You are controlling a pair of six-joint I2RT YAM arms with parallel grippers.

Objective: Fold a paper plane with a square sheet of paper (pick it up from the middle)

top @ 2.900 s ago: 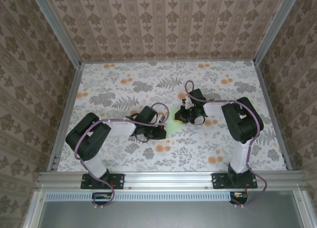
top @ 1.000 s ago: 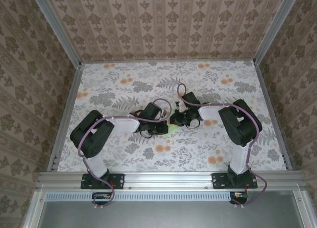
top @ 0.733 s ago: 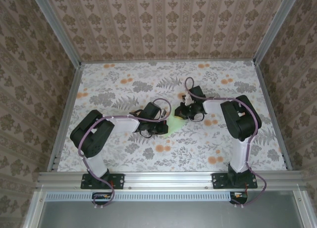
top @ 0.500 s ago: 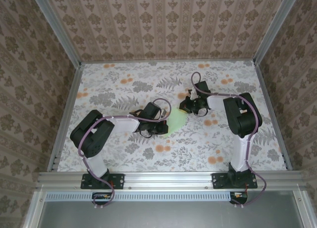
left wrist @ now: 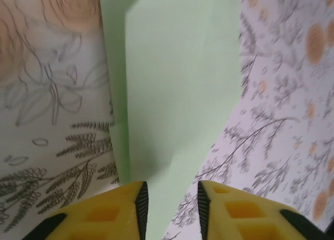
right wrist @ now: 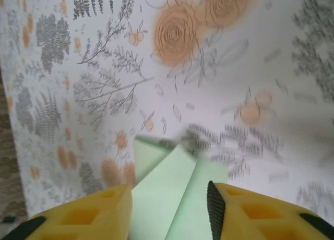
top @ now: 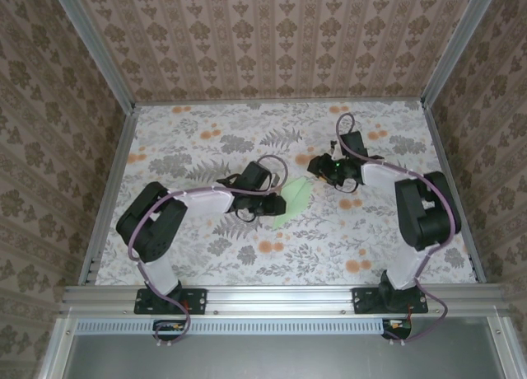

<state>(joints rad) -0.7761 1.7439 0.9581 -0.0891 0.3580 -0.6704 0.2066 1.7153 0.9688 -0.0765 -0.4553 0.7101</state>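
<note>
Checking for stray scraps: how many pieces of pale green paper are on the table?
1: a partly folded pale green paper sheet lies on the floral-patterned table, between the left gripper and the right gripper. A smaller piece could be hidden beneath them.

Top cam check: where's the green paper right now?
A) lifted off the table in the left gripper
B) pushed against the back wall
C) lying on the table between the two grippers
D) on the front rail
C: the green paper lies on the table, between the left gripper and the right gripper, both with fingers apart.
</note>
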